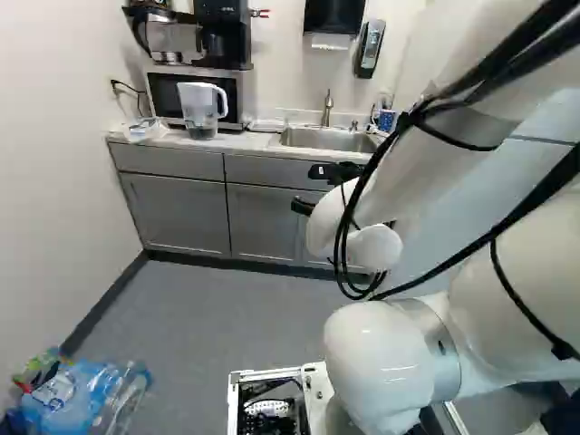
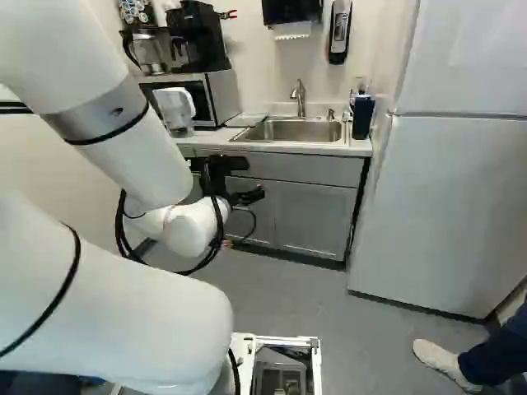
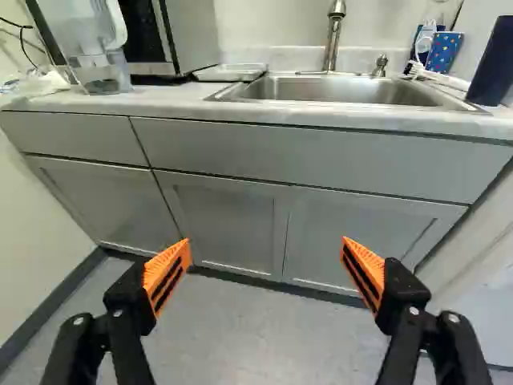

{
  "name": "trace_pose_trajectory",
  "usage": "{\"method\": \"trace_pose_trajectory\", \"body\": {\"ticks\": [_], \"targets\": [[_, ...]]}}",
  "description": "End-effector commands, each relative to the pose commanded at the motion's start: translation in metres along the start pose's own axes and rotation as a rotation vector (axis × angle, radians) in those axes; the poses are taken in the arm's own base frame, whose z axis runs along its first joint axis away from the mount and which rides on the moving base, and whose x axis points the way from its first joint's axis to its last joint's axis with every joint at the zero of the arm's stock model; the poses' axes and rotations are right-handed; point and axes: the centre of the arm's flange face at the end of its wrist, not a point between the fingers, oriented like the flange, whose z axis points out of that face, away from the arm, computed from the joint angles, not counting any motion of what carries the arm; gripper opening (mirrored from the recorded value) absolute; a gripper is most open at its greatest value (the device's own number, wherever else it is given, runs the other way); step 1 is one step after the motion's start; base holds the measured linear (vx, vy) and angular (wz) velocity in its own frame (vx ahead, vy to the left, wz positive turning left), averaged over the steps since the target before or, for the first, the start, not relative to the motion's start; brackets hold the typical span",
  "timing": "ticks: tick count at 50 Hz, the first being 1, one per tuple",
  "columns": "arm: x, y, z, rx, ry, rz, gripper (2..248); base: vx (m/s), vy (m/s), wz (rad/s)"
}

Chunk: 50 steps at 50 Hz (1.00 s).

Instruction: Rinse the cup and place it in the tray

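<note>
Hovering before the cabinets, the gripper spreads its orange-padded fingers wide; the blue cup stands on the counter, right of the sink.

In the right base view, the sink is set into the counter, backed by the faucet, the refrigerator at right. At left, the microwave is fronted by the pitcher and topped by the coffee maker.

Glossy white arm, rounded white joints, grey metallic bands, looping black cables, black gripper, ribbed orange pads, silver screws
</note>
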Motion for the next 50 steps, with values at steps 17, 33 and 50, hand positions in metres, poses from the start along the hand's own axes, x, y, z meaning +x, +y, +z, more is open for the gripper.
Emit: {"method": "trace_pose_trajectory", "body": {"ticks": [17,33,50], "targets": [[0.0,0.0,0.0,0.0,0.0,0.0,247,0.0,0.0,0.0],[0.0004,0.0,0.0008,0.0,0.0,0.0,247,0.0,0.0,0.0],[0.0041,0.0008,0.008,-0.003,-0.004,0.001,247,0.0,0.0,0.0]]}}
